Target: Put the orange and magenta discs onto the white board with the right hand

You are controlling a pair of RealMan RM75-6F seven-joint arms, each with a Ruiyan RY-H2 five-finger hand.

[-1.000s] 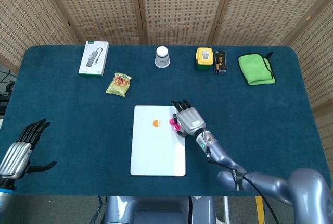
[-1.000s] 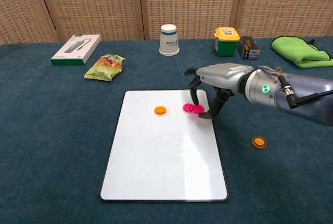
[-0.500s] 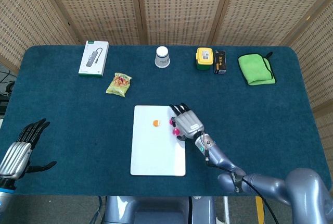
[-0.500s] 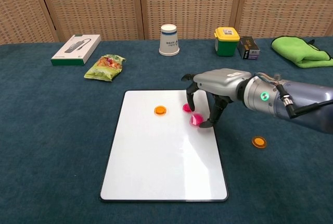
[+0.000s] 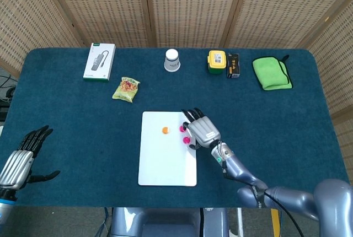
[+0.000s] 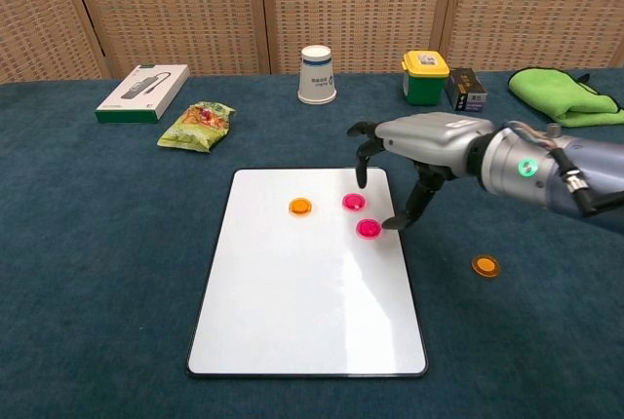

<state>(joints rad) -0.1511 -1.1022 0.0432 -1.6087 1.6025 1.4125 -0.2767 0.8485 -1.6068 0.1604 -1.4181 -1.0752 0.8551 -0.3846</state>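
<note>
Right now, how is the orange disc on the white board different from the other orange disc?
The orange disc on the board lies on the white board, near its far edge; the other orange disc lies on the blue table cloth, off the board. The first is left of the right hand, beside two magenta discs; the second is to the right, below the forearm, alone. Both are small, round, flat and untouched.

Right robot hand [image 5: 201, 129] over white board [image 5: 165, 160] edge, beside magenta discs [image 5: 186, 139]; orange disc [image 5: 165, 130] nearby.
</note>
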